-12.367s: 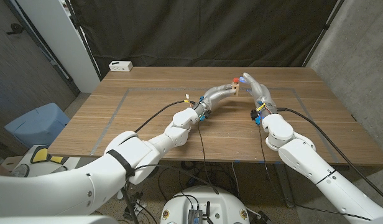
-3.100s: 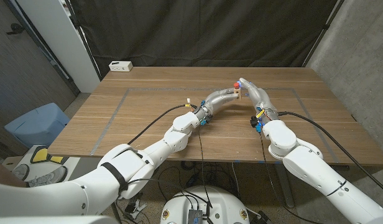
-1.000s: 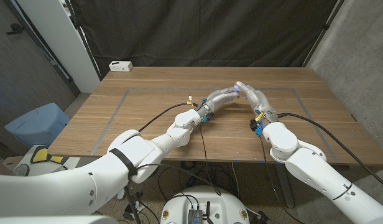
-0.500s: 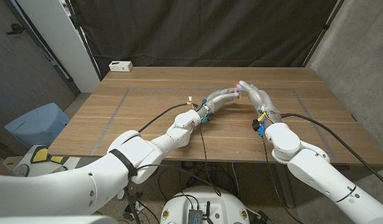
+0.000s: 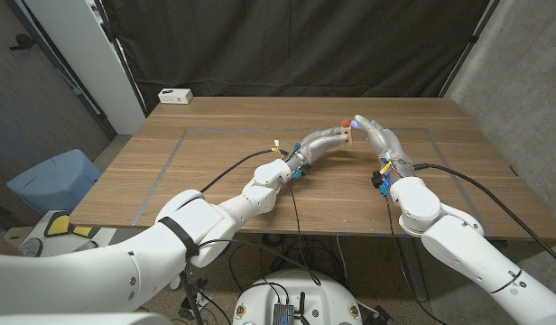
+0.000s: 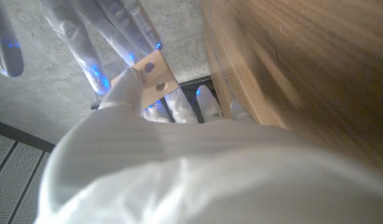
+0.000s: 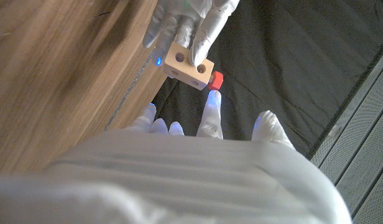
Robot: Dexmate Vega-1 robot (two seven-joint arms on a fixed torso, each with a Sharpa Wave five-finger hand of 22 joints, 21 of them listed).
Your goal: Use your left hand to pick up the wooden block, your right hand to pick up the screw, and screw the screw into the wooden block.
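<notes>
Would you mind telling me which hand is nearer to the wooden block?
Left. The left hand grips the wooden block; the right hand is beside it, fingers spread by the red screw.

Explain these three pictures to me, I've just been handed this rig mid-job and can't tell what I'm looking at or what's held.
You are driving a two-armed robot standing at a wooden table. The wide picture comes from its head camera, looking down over both arms. The other two come from cameras on each wrist, looking along the palm of that hand, so they appear turned.

The left hand grips a small wooden block with holes, raised above the table. A red screw sits at the block's side. The right hand has a fingertip touching the screw, its other fingers spread. A white box lies at the far corner.
</notes>
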